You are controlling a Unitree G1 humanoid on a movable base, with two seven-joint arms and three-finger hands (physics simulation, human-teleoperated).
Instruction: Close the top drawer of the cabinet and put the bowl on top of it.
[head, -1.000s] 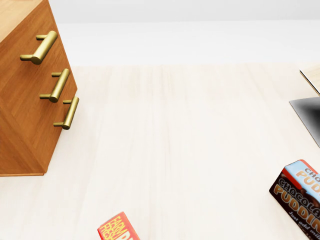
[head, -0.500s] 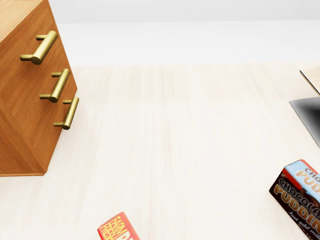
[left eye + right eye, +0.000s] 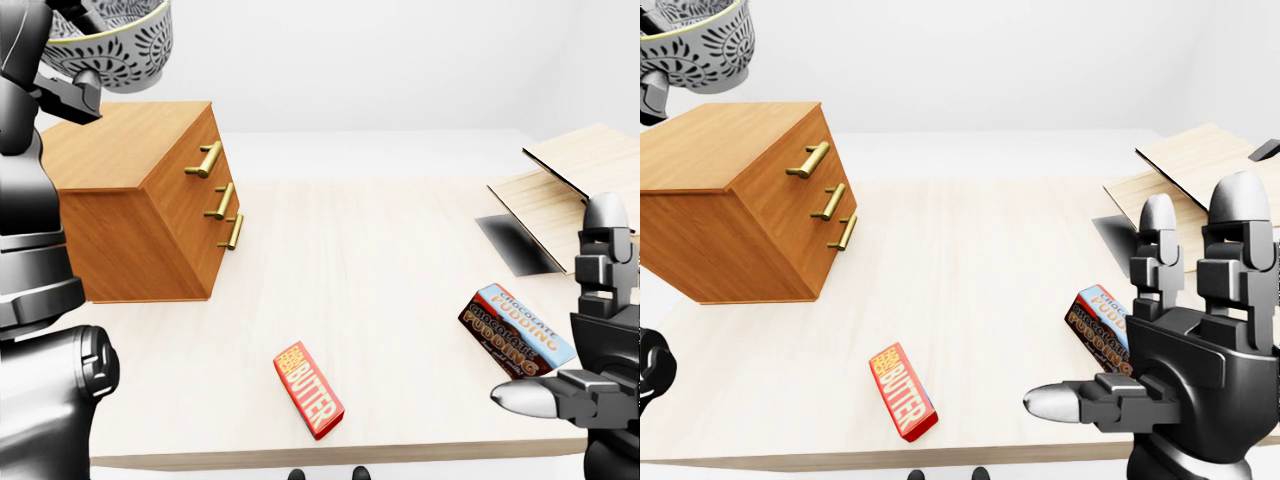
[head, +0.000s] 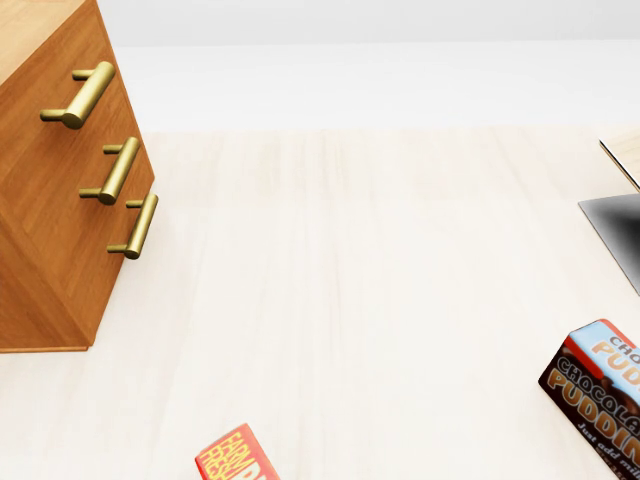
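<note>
A wooden cabinet [image 3: 130,200] stands at the left of the pale table [image 3: 380,260]. It has three brass handles [image 4: 80,95], and its drawer fronts look flush. In the left-eye view a grey patterned bowl [image 3: 115,40] hangs at the top left, above the cabinet's top and clear of it. My left hand [image 3: 62,80] is shut on its underside and rim. In the right-eye view my right hand [image 3: 1140,320] is raised at the lower right, open, with its fingers spread and nothing in it. Neither hand nor the bowl shows in the head view.
A red butter bar [image 3: 308,390] lies near the table's bottom edge. A chocolate pudding box [image 3: 515,330] lies at the lower right, by my right hand. Light wooden boards [image 3: 570,175] and a dark panel [image 3: 515,243] sit at the right.
</note>
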